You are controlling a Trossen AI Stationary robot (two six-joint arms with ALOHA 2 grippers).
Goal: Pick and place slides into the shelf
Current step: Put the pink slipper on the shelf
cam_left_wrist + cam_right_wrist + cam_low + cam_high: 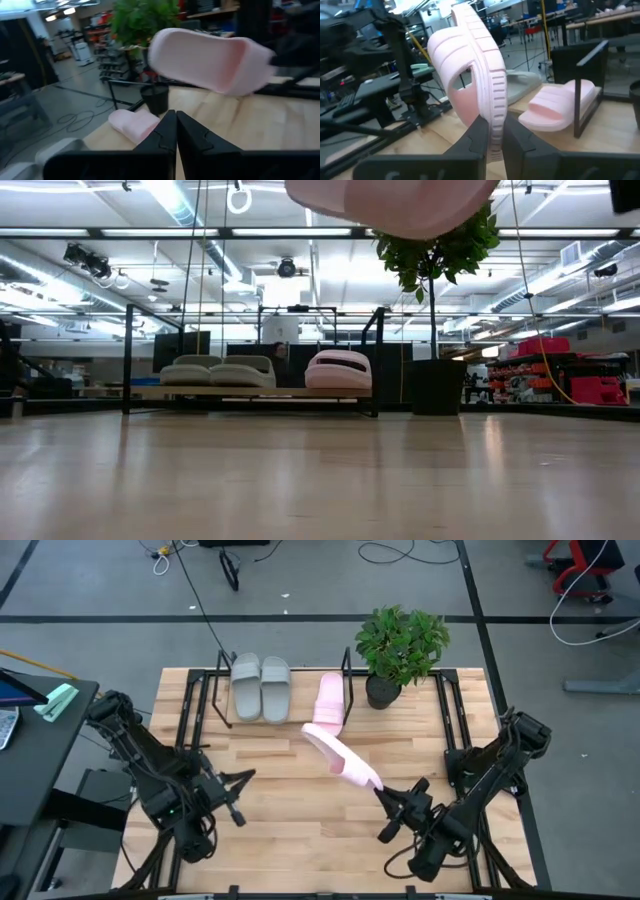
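Overhead, right pincer (378, 789) clamped on pink slide (340, 755) — potted plant (400, 645) beside shelf (346, 675).

Two grey-green slides (260, 687) and two pink slides (330, 700) are showing, alongside one shelf (222, 690) and one potted plant (400, 645).

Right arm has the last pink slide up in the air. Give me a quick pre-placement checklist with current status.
1. Right gripper shut on the lifted pink slide at its sole edge: ok.
2. Slide clear of the table: ok, airborne in the low view.
3. Shelf holds two green slides and one pink slide: ok.
4. Free slot for the fourth: cannot tell.
5. Left gripper shut, empty, moving on the left: ok.
6. Potted plant beside the shelf end: watch clearance.
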